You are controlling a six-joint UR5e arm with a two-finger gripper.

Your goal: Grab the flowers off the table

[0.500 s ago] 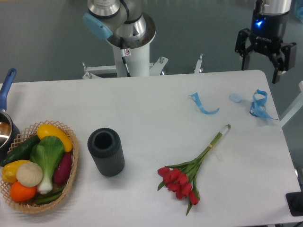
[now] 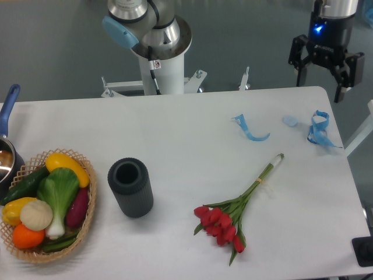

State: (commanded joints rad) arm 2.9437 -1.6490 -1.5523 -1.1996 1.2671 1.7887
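A: Start at the left — what's there?

B: A woven wicker basket [image 2: 87, 219] heaped with smooth, plastic-looking vegetables, and a blue-handled pot [image 2: 7, 146] cut off by the frame edge. Next along stands a dark grey ribbed cylinder [image 2: 130, 187], upright and open at the top.

A: And the task?

B: Not begun, as far as I can judge. The bunch of red tulip-like flowers with green leaves and long tied stems [image 2: 233, 213] lies flat on the large white table with rounded corners [image 2: 175, 128], right of centre toward the near edge, buds pointing down-left and stem ends up-right. Nothing is touching it.

A: Texture?

B: Glossy buds in a tight cluster; thin stiff stems bound about halfway (probably artificial). Curled blue ribbon scraps [image 2: 319, 129] lie beyond it near the far right corner.

A: The arm?

B: The black two-finger gripper [image 2: 323, 76] hangs above that corner, jaws spread wide, holding nothing, well apart from the flowers. Approach, descent, grasp and lift all remain.
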